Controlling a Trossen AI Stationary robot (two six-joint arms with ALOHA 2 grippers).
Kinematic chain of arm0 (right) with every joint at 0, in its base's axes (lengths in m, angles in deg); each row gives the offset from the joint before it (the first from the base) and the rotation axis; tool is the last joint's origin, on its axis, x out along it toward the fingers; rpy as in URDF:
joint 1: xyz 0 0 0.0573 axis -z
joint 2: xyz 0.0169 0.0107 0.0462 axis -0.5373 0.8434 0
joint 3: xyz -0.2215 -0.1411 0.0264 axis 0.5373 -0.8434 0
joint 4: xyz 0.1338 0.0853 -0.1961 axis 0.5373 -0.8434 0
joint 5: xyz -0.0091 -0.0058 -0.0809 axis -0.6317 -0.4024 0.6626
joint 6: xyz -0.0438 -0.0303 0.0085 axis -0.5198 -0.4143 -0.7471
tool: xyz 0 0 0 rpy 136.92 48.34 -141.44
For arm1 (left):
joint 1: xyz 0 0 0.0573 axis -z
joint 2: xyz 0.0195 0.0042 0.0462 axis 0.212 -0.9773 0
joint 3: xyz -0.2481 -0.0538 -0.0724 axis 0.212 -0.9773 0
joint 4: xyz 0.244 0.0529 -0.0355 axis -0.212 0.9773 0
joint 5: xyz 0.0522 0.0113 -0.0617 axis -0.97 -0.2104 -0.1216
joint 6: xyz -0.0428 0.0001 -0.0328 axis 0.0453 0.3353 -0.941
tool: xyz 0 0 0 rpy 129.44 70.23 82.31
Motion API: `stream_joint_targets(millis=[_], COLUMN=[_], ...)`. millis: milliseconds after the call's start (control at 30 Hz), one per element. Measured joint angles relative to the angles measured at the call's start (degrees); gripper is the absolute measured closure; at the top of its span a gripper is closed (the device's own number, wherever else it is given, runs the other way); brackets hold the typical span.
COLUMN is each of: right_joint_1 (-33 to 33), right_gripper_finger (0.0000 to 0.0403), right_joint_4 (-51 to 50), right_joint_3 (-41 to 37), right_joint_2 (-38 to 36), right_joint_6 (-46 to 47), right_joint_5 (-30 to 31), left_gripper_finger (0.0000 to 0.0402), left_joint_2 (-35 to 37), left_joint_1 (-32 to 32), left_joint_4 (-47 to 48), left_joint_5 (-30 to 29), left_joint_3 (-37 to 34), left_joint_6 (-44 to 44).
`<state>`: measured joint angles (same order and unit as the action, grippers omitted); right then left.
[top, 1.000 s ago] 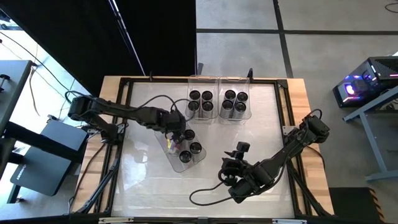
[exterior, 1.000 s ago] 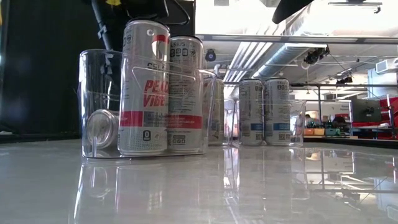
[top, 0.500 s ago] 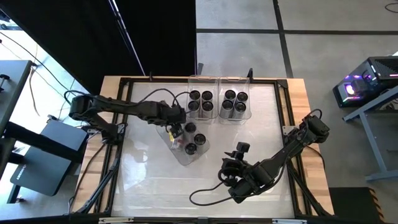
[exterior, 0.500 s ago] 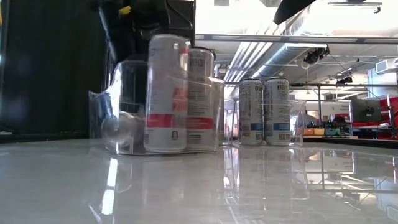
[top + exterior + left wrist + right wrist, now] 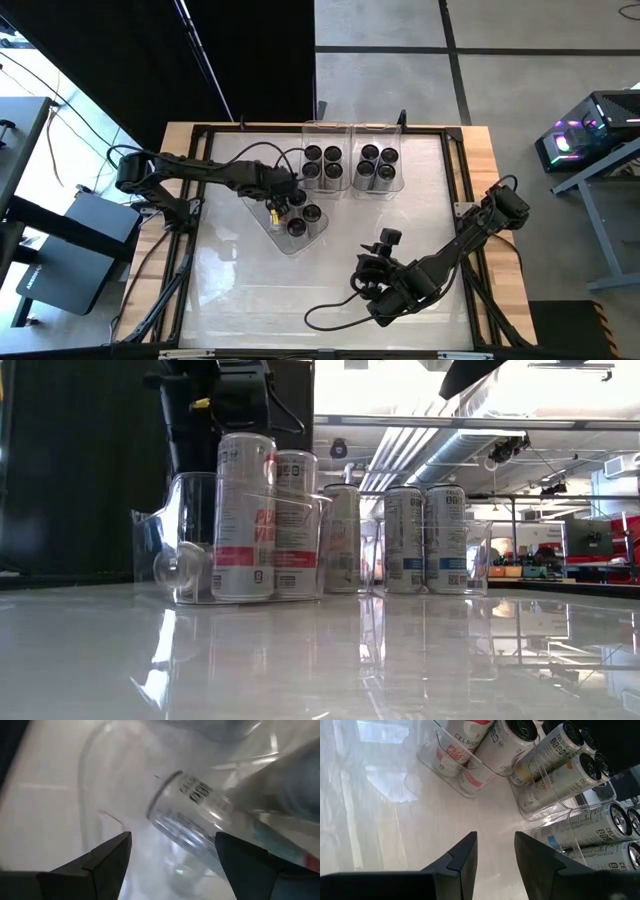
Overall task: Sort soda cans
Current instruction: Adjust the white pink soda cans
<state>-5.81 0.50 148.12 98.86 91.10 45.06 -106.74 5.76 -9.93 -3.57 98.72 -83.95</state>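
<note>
Soda cans (image 5: pixel 297 212) stand upright in a clear bin (image 5: pixel 283 242) mid-surface, one lying on its side (image 5: pixel 195 827); left hand (image 5: pixel 276 200), fingers spread above the lying can, sits nearest; right hand (image 5: pixel 494 851) waits well apart, part-open, empty.

Grey tiled floor (image 5: pixel 390 25) beyond the wooden table (image 5: pixel 480 145). Black curtain (image 5: pixel 200 50) behind the table's left corner. Silver ducts (image 5: pixel 440 445) overhead; lit computer case (image 5: pixel 585 130) right of table.
</note>
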Motion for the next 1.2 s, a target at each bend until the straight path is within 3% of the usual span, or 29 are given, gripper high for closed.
stream_joint_targets(millis=[233, 533, 900, 1200], right_joint_1=[0.0, 0.0, 0.0, -0.01], right_gripper_finger=[0.0277, 0.0277, 0.0277, 0.0277], right_joint_4=[0.18, 0.26, 0.23, 0.23], right_joint_3=[0.0, 0.0, 0.0, 0.0], right_joint_2=[0.02, 0.02, 0.02, 0.02], right_joint_6=[0.0, 0.0, -0.43, -0.45], right_joint_5=[0.0, 0.0, 0.0, -0.02], left_gripper_finger=[0.0117, 0.0117, 0.0117, 0.0117], left_joint_2=[0.17, -0.26, 0.0, 0.09], left_joint_1=[0.14, 0.35, -0.97, -1.68], left_joint_4=[-0.42, -8.54, -14.56, -17.04], left_joint_5=[9.59, 10.1, 9.56, 10.09], left_joint_3=[-0.32, -4.6, -10.12, -11.59], left_joint_6=[-17.51, -28.57, -32.69, -29.12])
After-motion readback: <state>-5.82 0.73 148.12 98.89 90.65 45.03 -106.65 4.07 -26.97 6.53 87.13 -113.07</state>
